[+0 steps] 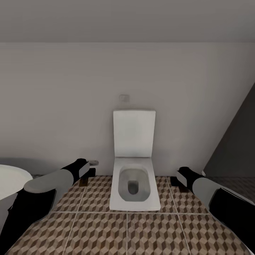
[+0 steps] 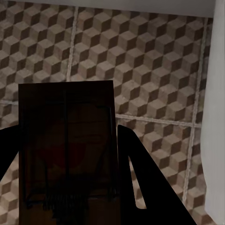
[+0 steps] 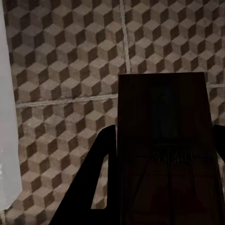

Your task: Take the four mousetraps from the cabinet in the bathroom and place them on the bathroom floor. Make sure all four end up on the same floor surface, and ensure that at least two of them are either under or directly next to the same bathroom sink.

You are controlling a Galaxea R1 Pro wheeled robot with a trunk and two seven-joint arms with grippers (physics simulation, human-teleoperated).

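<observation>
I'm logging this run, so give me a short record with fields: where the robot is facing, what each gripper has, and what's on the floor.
facing: white toilet with lid up, against a pale wall
floor: bathroom floor, cube-pattern tiles
left gripper: shut on a mousetrap, held above the tiles
right gripper: shut on a second mousetrap, also above the tiles
left edge of head view: curved white rim, partly cut off
mousetraps lying on the floor: none seen
sink: not visible here
</observation>
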